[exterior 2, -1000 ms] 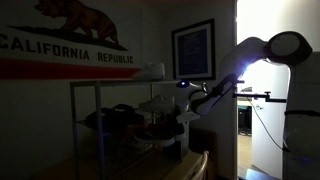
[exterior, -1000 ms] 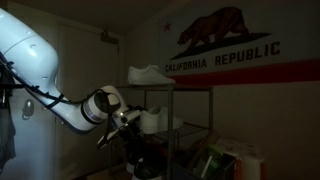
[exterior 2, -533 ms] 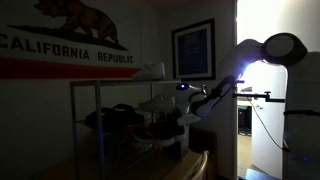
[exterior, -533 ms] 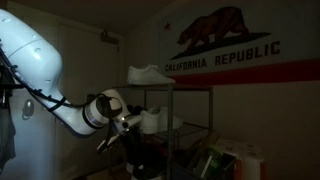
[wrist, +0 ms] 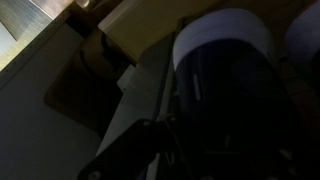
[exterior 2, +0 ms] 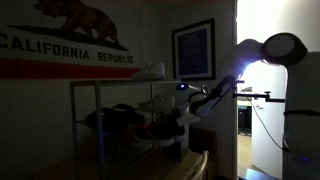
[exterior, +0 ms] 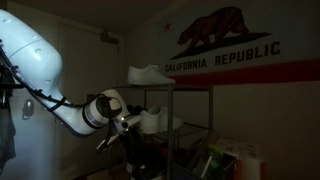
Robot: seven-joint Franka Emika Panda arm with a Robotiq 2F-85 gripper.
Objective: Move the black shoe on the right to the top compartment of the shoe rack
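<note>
Black shoe: in the wrist view, a dark rounded upper with a pale rim (wrist: 225, 90) sits close in front of the camera. Both exterior views show it dimly at the gripper, on the lower tier.
Shoe rack: thin dark poles and wire tiers (exterior: 190, 89), standing against the wall.
Gripper: at the open end of the rack, level with the lower tier. It is lost in shadow, so whether it is clenched or released cannot be told.
White sneaker: on the top tier (exterior: 150, 73), seen in both exterior views.
Second pale shoe: on the middle tier (exterior: 156, 121), just beside the gripper.
Wall: a California Republic flag (exterior: 225, 45) hangs above the rack, and a framed picture (exterior 2: 192, 50) near it.
Floor clutter: bags and boxes (exterior: 228, 160) beside the rack.
</note>
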